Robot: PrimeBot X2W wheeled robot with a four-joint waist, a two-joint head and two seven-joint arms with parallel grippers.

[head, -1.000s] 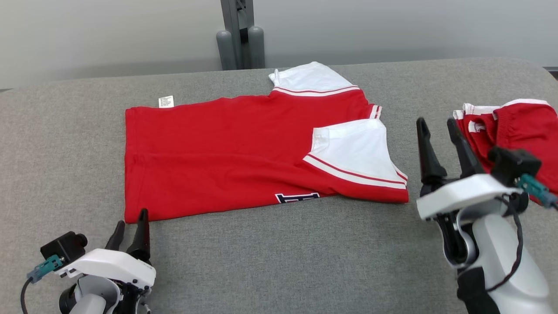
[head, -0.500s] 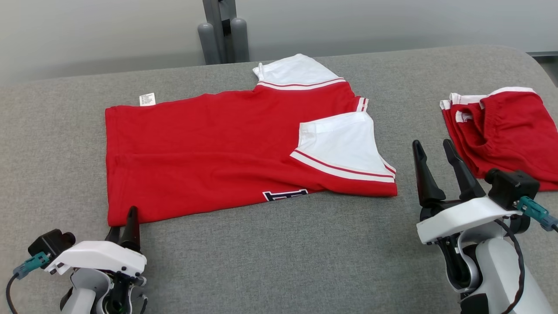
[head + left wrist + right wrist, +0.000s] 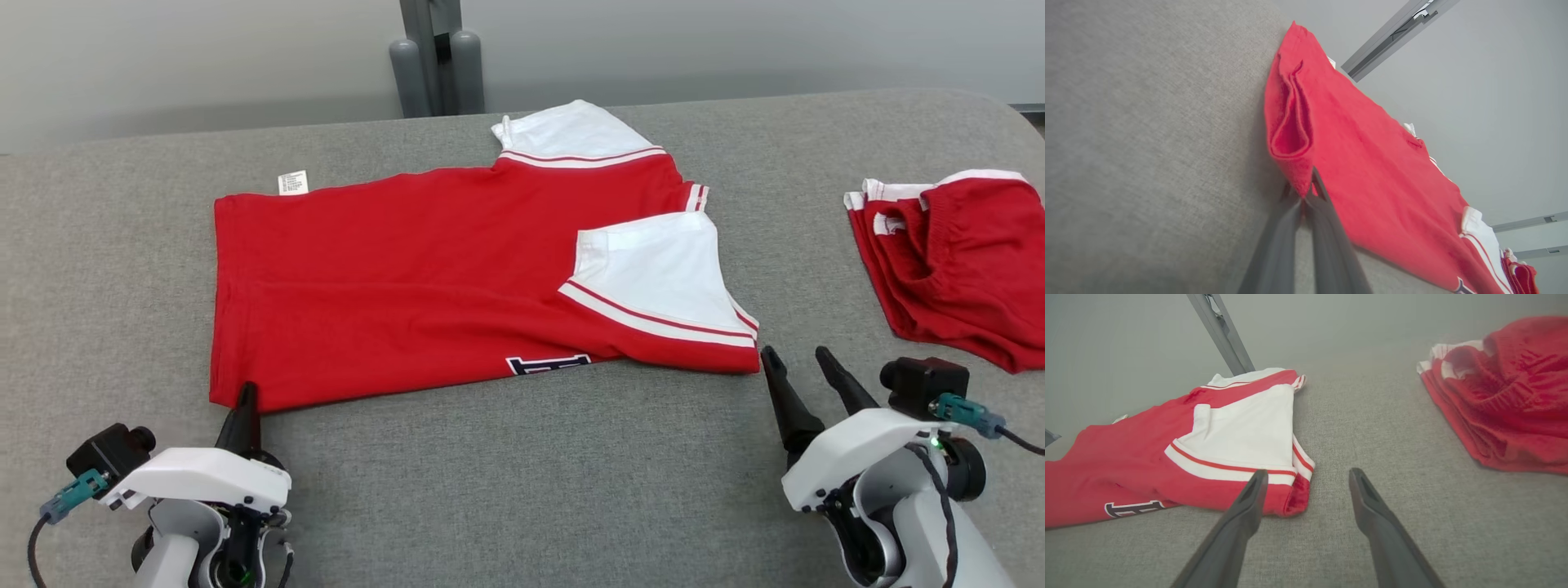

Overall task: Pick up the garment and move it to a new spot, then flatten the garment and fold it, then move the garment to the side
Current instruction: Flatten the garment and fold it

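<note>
While the left fingers point(image 3: 243, 416) pinch one corner of the red-and-white cloth shirt point(image 3: 408, 269), folding seems next; the right fingers point(image 3: 782, 396) — open, empty — should grab the other.

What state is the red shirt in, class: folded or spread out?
Partly folded: a white sleeve lies turned over the red shirt, whose bottom corner shows doubled layers.

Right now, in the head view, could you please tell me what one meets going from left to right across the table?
left gripper → red shirt → right gripper → second red garment
</note>
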